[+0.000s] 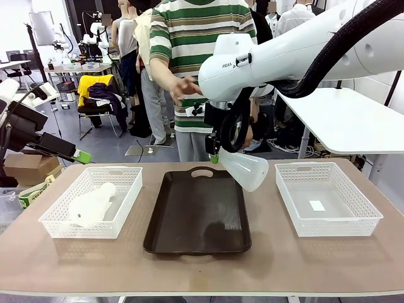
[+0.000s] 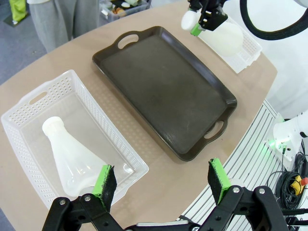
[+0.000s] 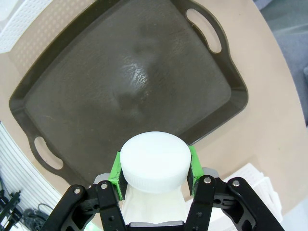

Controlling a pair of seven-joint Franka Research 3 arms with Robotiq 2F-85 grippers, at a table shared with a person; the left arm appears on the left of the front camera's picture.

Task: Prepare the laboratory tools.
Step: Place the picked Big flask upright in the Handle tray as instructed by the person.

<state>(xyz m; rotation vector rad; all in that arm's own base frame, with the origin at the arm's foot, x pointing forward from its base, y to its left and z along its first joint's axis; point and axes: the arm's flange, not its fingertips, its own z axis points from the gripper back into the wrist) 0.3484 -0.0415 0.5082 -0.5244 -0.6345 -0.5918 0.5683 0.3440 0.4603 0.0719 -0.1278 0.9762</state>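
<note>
Right gripper [image 3: 154, 166]: jaws clamped on the neck of a frosted conical flask [image 3: 154, 163], just under its white cap. The flask hangs tilted, base outward, with the dark brown tray [image 1: 196, 214] directly below the fingers.

Left gripper [image 2: 161, 180]: jaws spread wide, clear of everything. Just ahead of its pads lies the left mesh basket [image 2: 29, 103], containing the second flask [image 2: 72, 159] on its side, base nearest the gripper.

Beside the held flask's base stands the right mesh basket [image 1: 287, 192], with a small white slip [image 1: 317, 205] on its floor.

Beyond the right gripper, a person in a striped shirt [image 1: 202, 38] raises a hand [image 1: 183, 87].
</note>
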